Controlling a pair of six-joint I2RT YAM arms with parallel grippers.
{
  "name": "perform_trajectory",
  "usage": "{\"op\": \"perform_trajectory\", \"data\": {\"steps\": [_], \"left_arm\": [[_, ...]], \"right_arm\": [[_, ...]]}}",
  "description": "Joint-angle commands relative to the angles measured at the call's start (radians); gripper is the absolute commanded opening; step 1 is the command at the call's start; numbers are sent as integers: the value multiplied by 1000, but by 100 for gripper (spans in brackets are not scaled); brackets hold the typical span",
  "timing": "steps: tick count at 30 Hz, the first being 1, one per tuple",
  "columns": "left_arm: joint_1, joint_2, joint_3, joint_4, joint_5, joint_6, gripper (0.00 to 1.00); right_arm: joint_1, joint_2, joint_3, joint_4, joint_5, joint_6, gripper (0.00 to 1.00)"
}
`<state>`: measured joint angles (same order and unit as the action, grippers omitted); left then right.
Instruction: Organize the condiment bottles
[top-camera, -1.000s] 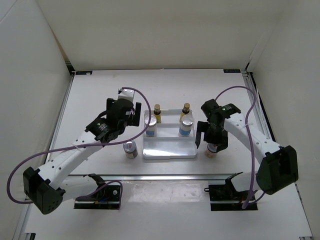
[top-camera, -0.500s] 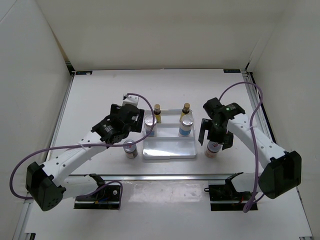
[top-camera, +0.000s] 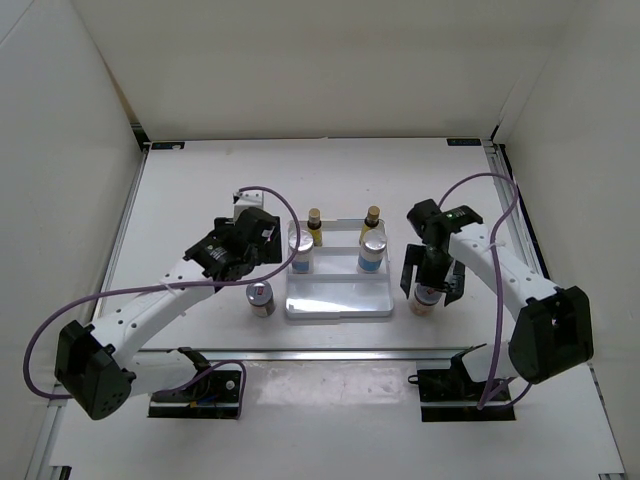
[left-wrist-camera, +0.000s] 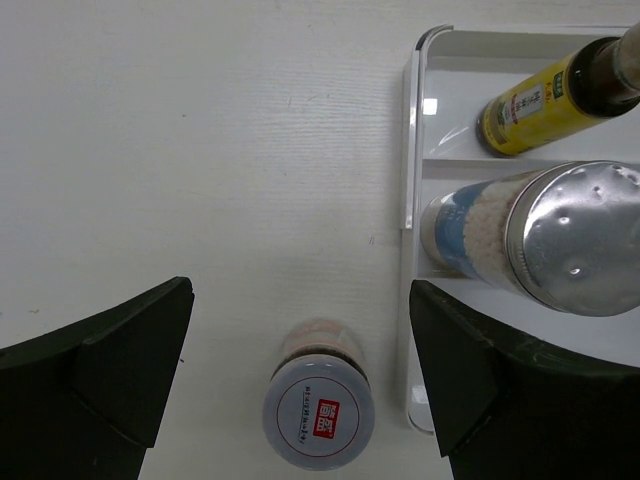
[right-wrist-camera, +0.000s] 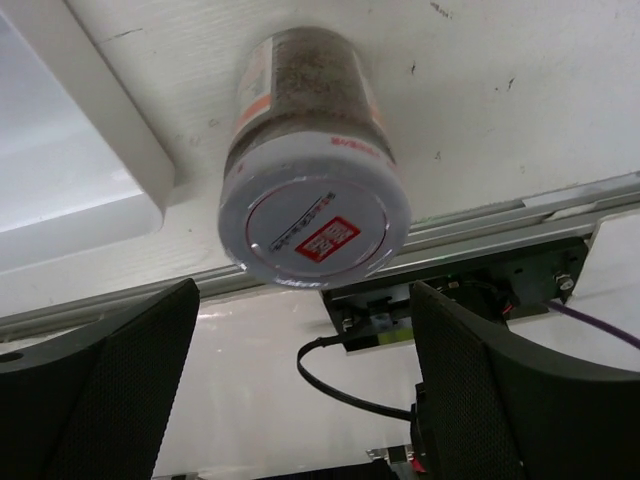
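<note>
Our right claw (top-camera: 432, 283) hangs spread over a short, silver-lidded, reddish-labelled jar (top-camera: 425, 298) just right of the white stepped plastic tray (top-camera: 338, 312). Our left claw (top-camera: 262, 247), also spread, is beside the twin jar (top-camera: 261, 298) left of the tray. From the left wrist, we see the twin jar (left-wrist-camera: 318, 405) upright, tray-side of centre and untouched. From the right wrist, the jar (right-wrist-camera: 315, 225) stands upright between the fingers (right-wrist-camera: 120, 380) with gaps on both sides, so we judge the right arm nearer a grasp.

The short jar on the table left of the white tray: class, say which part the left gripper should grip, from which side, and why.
I would grip the short jar by its round side wall just under the lid, coming straight down with the open left gripper. It stands upright, lid up, touching nothing; the white tray is close beside it, so keep that finger clear.
</note>
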<state>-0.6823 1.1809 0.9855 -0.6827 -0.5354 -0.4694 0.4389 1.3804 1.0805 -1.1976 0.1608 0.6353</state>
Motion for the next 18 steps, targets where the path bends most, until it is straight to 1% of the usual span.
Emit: {"op": "perform_trajectory", "data": {"steps": [1, 5, 6, 8, 9, 12, 13, 15, 16, 17, 18], "left_arm": [[1, -30, -28, -23, 18, -78, 100], [1, -39, -60, -48, 8, -129, 100], [1, -40, -61, -48, 8, -129, 100], [1, -49, -71, -48, 8, -129, 100], [1, -49, -71, -48, 8, -129, 100], [1, -49, -71, -48, -1, -129, 100], [1, -49, -71, -48, -12, -129, 100], [1, -49, -71, -48, -12, -120, 100], [1, -49, -80, -48, -12, -120, 100], [1, -49, -80, -48, -12, -120, 100], [1, -49, -80, -48, -12, -120, 100]], "right_arm": [[-28, 6, -31, 36, -44, -43, 89], [-49, -3, -53, 55, -66, -62, 77], [-49, -3, -53, 64, -79, -71, 70], [-58, -3, -62, 64, -89, -71, 63], [-58, -3, -62, 64, -89, -80, 53], [-58, -12, -53, 64, -110, -80, 43], [-58, -23, -53, 64, -110, -80, 36], [-58, -23, -27, 53, -110, -80, 29], [-58, -33, -18, 38, -110, -80, 24], [-58, -34, -5, 38, -110, -80, 21], [-58, -44, 18, 24, -110, -80, 16]]}}
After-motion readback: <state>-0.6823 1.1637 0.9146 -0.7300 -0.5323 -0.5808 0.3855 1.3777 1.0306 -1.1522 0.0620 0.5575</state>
